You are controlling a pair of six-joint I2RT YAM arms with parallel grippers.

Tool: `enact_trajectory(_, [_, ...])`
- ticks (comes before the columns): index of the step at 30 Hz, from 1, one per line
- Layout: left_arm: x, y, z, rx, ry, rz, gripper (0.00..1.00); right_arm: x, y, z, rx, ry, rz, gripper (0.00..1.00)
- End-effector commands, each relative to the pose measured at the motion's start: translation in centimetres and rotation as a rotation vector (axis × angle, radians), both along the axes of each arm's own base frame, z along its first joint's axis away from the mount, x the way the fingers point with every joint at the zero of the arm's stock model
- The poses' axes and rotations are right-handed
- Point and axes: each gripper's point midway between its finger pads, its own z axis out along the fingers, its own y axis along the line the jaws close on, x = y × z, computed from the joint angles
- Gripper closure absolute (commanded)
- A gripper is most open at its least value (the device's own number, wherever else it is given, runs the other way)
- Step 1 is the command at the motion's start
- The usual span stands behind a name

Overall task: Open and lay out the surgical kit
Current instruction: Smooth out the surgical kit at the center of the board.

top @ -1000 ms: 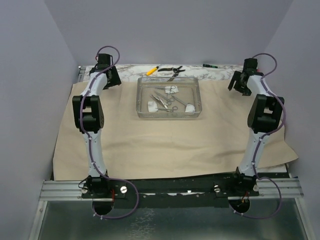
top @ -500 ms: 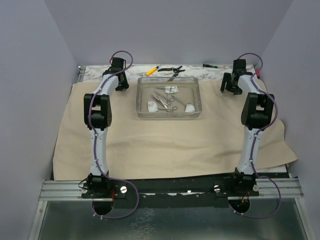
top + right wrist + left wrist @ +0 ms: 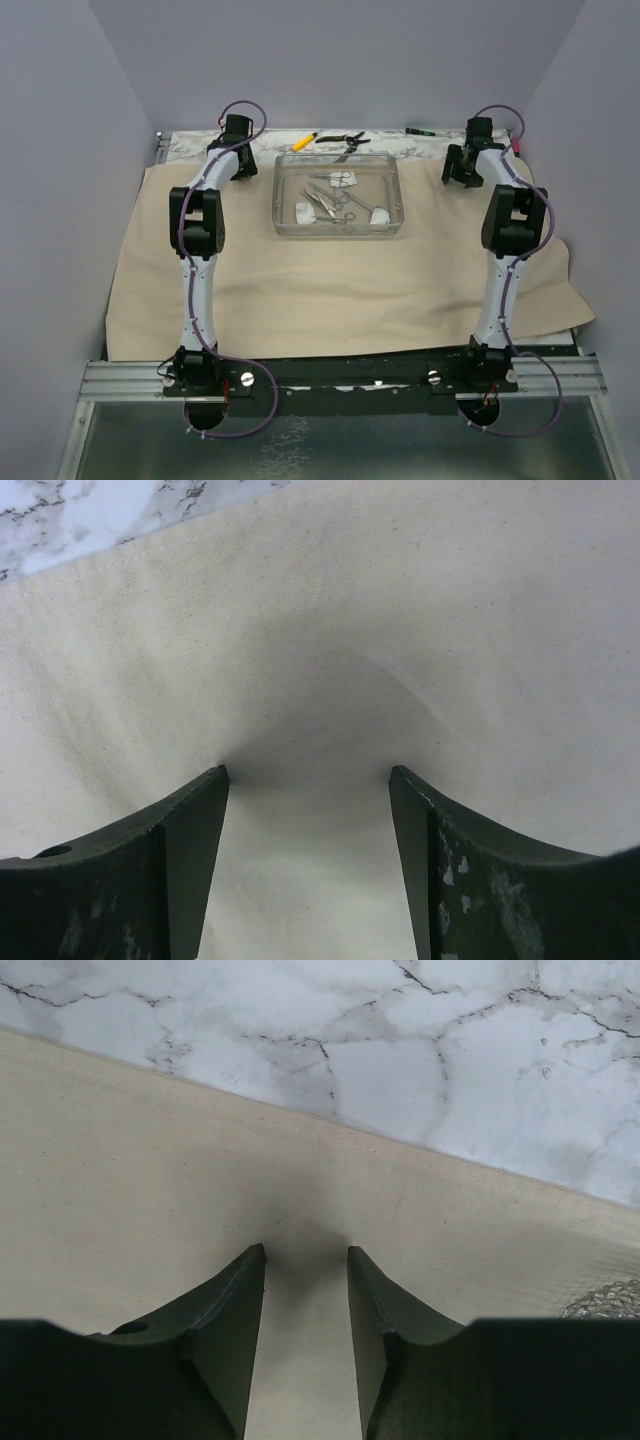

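Down on the cloth's (image 3: 330,285) far edge, the left gripper (image 3: 306,1252) stood narrowly parted and the right gripper (image 3: 308,772) wide, flanking the tray (image 3: 338,233), neither pinching anything.

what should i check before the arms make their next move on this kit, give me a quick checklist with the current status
1. cloth wrap opened out flat: ok
2. tray upright on the cloth, between the two arms: ok
3. left pincer open, nothing between its jaws: ok
4. right pincer open wide, nothing between its jaws: ok
5. clamps and gauze laid out of the tray: not ok, they lie inside it
6. pincer tips touching the cloth: cannot tell
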Motion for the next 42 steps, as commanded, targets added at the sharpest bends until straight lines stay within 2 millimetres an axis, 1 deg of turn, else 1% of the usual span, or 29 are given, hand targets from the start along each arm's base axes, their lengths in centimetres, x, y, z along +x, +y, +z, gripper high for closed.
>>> enact_trajectory(1, [-0.7,1.1,-2.6,0.060,0.057,0.037,0.64,-0.7,0.4,-3.1,0.004,0.074,0.020,0.34])
enact_trajectory(2, [-0.8,1.2,-2.8,0.060,0.061,0.039,0.67,-0.7,0.3,-3.3,-0.005,0.078,0.014,0.38])
enact_trajectory(4, [-0.8,1.0,-3.2,0.051,0.071,0.035,0.75,-0.8,-0.1,-3.8,-0.023,0.096,-0.001,0.49])
enact_trajectory(6, [-0.8,0.7,-3.6,0.038,0.075,0.030,0.83,-0.9,-0.5,-4.1,-0.040,0.107,-0.016,0.57])
enact_trajectory(8, [-0.6,0.5,-3.9,0.027,0.075,0.026,0.92,-1.0,-1.0,-4.3,-0.061,0.111,-0.041,0.64])
enact_trajectory(10, [-0.4,0.2,-4.4,0.013,0.078,0.018,0.99,-1.0,-1.5,-4.3,-0.077,0.113,-0.063,0.71])
enact_trajectory(13, [0.1,-0.3,-4.8,-0.009,0.074,0.010,1.00,-1.0,-2.0,-4.2,-0.096,0.109,-0.094,0.86])
enact_trajectory(17, [0.9,-0.5,-4.9,-0.020,0.059,0.008,1.00,-1.2,-2.8,-4.3,-0.133,0.117,-0.140,0.99])
enact_trajectory(22, [1.4,0.4,-4.3,0.021,0.039,0.034,1.00,-1.0,-3.2,-4.1,-0.148,0.105,-0.166,0.99])
enact_trajectory(26, [1.7,0.5,-4.0,0.035,0.031,0.026,1.00,-0.5,-2.9,-4.0,-0.126,0.090,-0.175,0.99])
enact_trajectory(32, [2.2,1.0,-2.7,0.044,0.003,0.034,1.00,0.5,-2.0,-2.8,-0.065,0.049,-0.183,0.99])
enact_trajectory(35, [2.7,1.5,-2.4,0.042,-0.010,0.047,1.00,0.8,-1.9,-2.9,-0.042,0.048,-0.217,0.99])
enact_trajectory(37, [2.9,1.8,-2.3,0.035,-0.017,0.065,1.00,0.6,-2.0,-3.3,-0.031,0.060,-0.286,0.99])
enact_trajectory(39, [3.0,2.2,-2.5,0.027,-0.018,0.079,1.00,-0.4,-2.3,-3.8,-0.020,0.090,-0.395,0.99])
enact_trajectory(40, [3.1,2.2,-2.5,0.021,-0.020,0.080,1.00,-0.8,-2.2,-4.2,-0.005,0.104,-0.433,0.99])
enact_trajectory(42, [3.1,2.0,-2.5,0.011,-0.021,0.077,1.00,-1.2,-1.5,-4.5,0.033,0.109,-0.452,0.99])
